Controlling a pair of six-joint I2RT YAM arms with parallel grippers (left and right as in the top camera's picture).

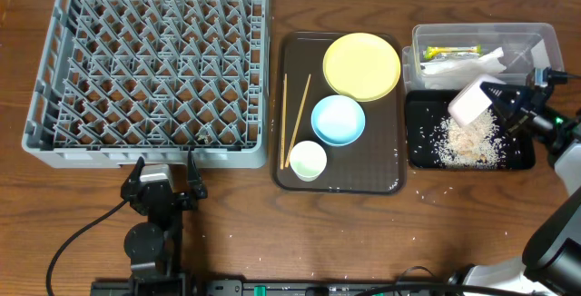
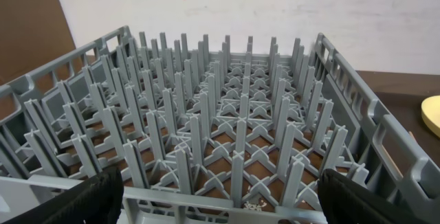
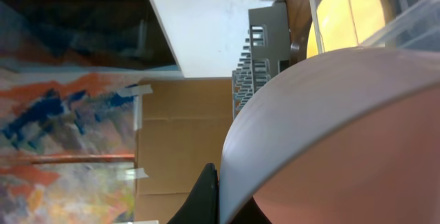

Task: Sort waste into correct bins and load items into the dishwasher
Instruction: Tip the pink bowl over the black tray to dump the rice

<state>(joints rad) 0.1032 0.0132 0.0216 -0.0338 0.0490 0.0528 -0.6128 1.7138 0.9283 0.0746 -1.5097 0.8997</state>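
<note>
1 dark brown serving tray [image 1: 381, 151], wooden table [image 1: 236, 232] beneath, taped cardboard panel [image 3: 179, 148]

The wooden table [image 1: 363, 232] carries a grey dish rack [image 1: 154, 64] at left and a brown serving tray [image 1: 363, 164] at centre. At right sit a clear tub [image 1: 481, 29] and a black tray [image 1: 422, 119].

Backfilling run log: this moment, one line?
right tool: shut on white bowl, tipped over black tray | rice: in black tray | left tool: open, at dish rack front | dish rack: no dishes loaded
</note>
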